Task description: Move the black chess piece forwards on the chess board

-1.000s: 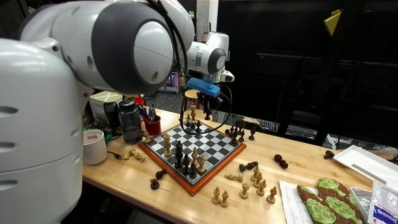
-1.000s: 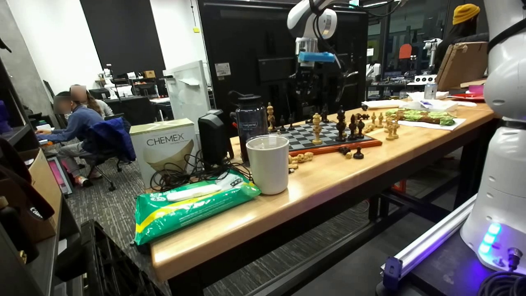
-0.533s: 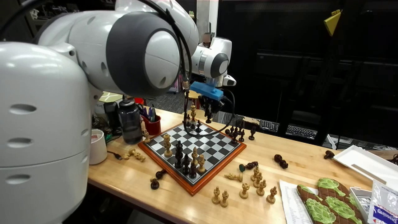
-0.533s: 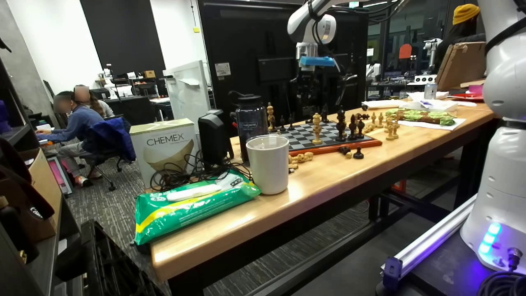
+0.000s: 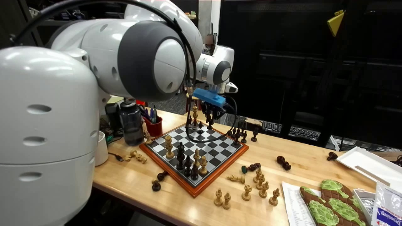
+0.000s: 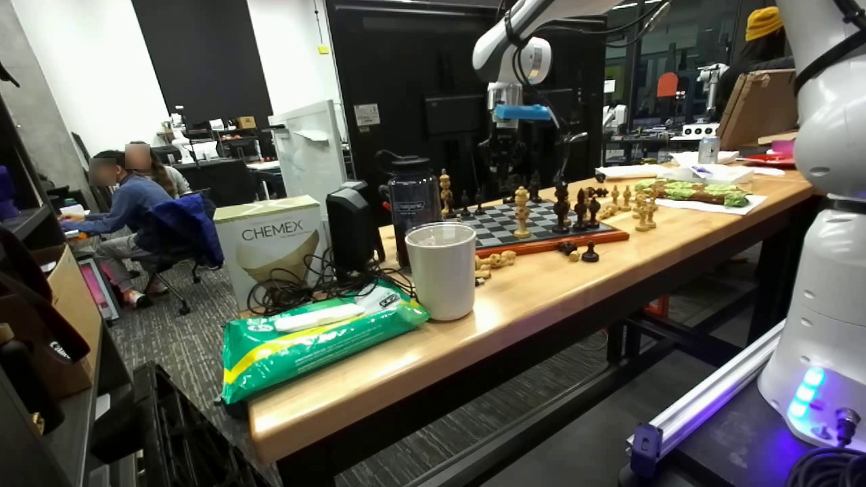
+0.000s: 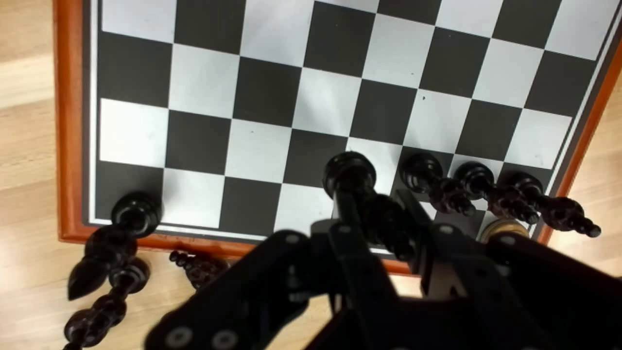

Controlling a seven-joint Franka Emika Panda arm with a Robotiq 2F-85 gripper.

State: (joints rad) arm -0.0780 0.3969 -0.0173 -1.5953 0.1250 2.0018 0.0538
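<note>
The chess board (image 5: 209, 146) lies flat on the table, with black and white squares and a reddish-brown border; it also shows in the wrist view (image 7: 199, 141). My gripper (image 5: 209, 118) is low over the board's far edge in an exterior view. In the wrist view my gripper (image 7: 375, 199) has its fingers closed around a black chess piece (image 7: 349, 170), whose base points down over a white square. The held piece's base (image 5: 209, 127) also shows in an exterior view. I cannot tell whether it touches the board.
In the wrist view, black pieces (image 7: 422, 172) stand close to the right of my gripper, with a light piece (image 7: 505, 227) near them. Another black piece (image 7: 137, 214) stands at the left corner. Light and black pieces (image 5: 180, 157) stand at the near corner. A bottle (image 5: 131, 124) stands beside the board.
The arm has moved, and my gripper has come down toward the board with the black piece still between its fingers. The other pieces have not moved.
</note>
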